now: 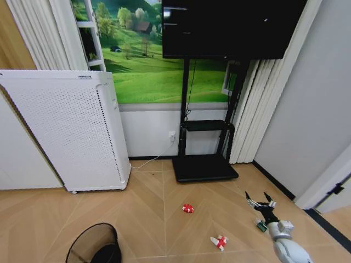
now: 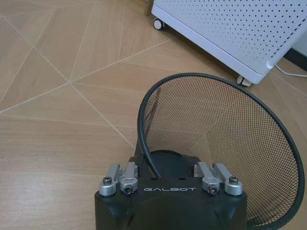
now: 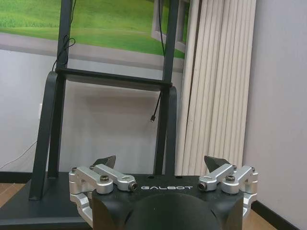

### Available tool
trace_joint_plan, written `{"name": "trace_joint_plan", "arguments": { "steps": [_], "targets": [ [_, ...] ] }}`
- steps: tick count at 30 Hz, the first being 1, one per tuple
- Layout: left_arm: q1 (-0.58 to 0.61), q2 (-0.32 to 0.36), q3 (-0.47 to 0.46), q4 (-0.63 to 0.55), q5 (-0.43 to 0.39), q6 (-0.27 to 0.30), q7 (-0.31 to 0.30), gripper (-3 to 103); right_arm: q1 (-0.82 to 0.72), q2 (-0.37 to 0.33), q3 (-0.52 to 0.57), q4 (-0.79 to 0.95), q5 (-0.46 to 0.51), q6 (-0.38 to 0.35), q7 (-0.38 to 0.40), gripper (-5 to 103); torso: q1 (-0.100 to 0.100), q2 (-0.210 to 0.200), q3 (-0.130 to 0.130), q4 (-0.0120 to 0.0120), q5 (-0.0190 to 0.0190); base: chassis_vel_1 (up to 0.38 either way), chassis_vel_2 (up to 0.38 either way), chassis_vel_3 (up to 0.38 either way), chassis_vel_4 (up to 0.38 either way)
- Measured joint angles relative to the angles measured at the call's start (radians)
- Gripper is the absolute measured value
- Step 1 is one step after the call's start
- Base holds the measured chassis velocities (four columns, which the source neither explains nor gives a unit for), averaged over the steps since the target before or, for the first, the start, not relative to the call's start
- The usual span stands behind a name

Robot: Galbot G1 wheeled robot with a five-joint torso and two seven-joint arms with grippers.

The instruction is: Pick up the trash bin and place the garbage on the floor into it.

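Left wrist view: "GALBOT" on left gripper (image 2: 168, 179) closing on trash bin (image 2: 230, 143).

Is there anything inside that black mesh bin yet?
Nothing shows inside the bin: through its mesh the left wrist view has bare floor. The left end effector is closing on its rim and covers the lowest part, so that bit stays unseen. Red lump and wrapper lie on the floor.
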Motion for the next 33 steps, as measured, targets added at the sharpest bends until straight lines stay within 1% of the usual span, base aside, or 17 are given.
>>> {"name": "trace_joint_plan", "arguments": {
  "steps": [1,2,3,6,7,8,9,11,17,21,24,26,27,28,30,32,33],
  "targets": [
    [0.000,-0.001,0.001,0.004,-0.001,0.000,0.001,44,-0.002,-0.001,0.002,0.004,0.000,0.000,0.000,100,0.000,0.000,0.000,0.0000,0.0001,0.000,0.000,0.000,0.000],
    [0.000,-0.002,0.002,0.010,-0.003,0.000,0.005,39,-0.004,-0.003,0.004,0.009,0.001,0.000,0.000,100,0.000,0.000,0.000,0.0001,0.0000,0.000,0.000,0.000,0.000],
    [0.000,-0.002,0.002,0.010,-0.003,0.000,0.005,39,-0.004,-0.003,0.004,0.009,0.001,0.000,0.000,100,0.000,0.000,0.000,0.0001,0.0000,0.000,0.000,0.000,0.000],
    [-0.001,-0.003,0.003,0.022,-0.003,-0.004,0.012,22,-0.008,-0.007,0.010,0.022,0.005,0.000,-0.001,100,0.000,0.000,0.000,0.0000,0.0002,0.000,0.000,0.000,0.000],
    [-0.001,-0.003,0.003,0.022,-0.003,-0.004,0.012,22,-0.008,-0.007,0.010,0.022,0.005,0.000,-0.001,100,0.000,0.000,0.000,0.0000,0.0002,0.000,0.000,0.000,0.000],
    [-0.001,-0.003,0.004,0.025,-0.003,-0.005,0.015,16,-0.010,-0.008,0.013,0.028,0.006,0.000,-0.001,100,0.000,0.000,0.000,0.0000,0.0000,0.000,0.000,0.000,0.000],
    [-0.001,-0.003,0.004,0.025,-0.003,-0.005,0.015,16,-0.010,-0.008,0.013,0.028,0.006,0.000,-0.001,100,0.000,0.000,0.000,0.0000,0.0000,0.000,0.000,0.000,0.000],
    [0.000,-0.004,0.007,0.027,-0.007,-0.007,0.020,7,-0.015,-0.009,0.019,0.039,0.007,-0.002,-0.001,100,0.000,0.000,0.000,0.0000,-0.0004,0.000,0.000,0.000,0.000],
    [0.001,0.001,0.006,0.018,-0.012,-0.011,0.022,6,-0.021,-0.008,0.028,0.049,0.007,-0.006,0.002,100,0.000,0.000,0.000,0.0000,-0.0002,0.000,0.000,0.000,0.000],
    [0.009,0.007,0.003,-0.008,-0.010,-0.019,0.022,6,-0.020,-0.002,0.032,0.041,-0.016,-0.003,0.006,100,0.000,0.000,0.000,0.0000,-0.0003,0.000,0.000,0.000,0.000],
    [0.027,0.016,-0.003,-0.072,0.005,-0.035,0.025,6,-0.018,0.003,0.014,0.022,-0.038,-0.001,0.038,100,0.000,0.000,0.000,0.0000,-0.0002,0.000,0.000,0.000,0.000],
    [0.032,0.019,-0.006,-0.098,0.006,-0.036,0.025,6,-0.016,0.007,0.008,0.015,-0.053,0.001,0.046,100,0.000,0.000,0.000,0.0001,-0.0002,0.000,0.000,0.000,0.000],
    [0.037,0.027,-0.009,-0.136,0.021,-0.040,0.028,6,-0.017,0.014,-0.002,0.006,-0.069,0.006,0.044,100,0.000,0.000,0.000,0.0000,0.0001,0.000,0.000,0.000,0.000],
    [0.037,0.027,-0.009,-0.136,0.021,-0.040,0.028,6,-0.017,0.014,-0.002,0.006,-0.069,0.006,0.044,100,0.000,0.000,0.000,0.0000,0.0001,0.000,0.000,0.000,0.000],
    [0.041,0.036,-0.012,-0.172,0.058,-0.054,0.038,6,-0.023,0.024,-0.013,0.002,-0.083,0.012,0.011,100,0.000,0.000,0.000,-0.0001,0.0001,0.000,0.000,0.000,0.000],
    [0.051,0.045,-0.013,-0.216,0.114,-0.078,0.057,6,-0.016,0.049,-0.027,-0.009,-0.132,0.015,-0.009,100,0.000,0.000,0.000,-0.0002,-0.0001,0.000,0.000,0.000,0.000],
    [0.051,0.045,-0.013,-0.216,0.114,-0.078,0.057,6,-0.016,0.049,-0.027,-0.009,-0.132,0.015,-0.009,100,0.000,0.000,0.000,-0.0002,-0.0001,0.000,0.000,0.000,0.000]
  ]
}}
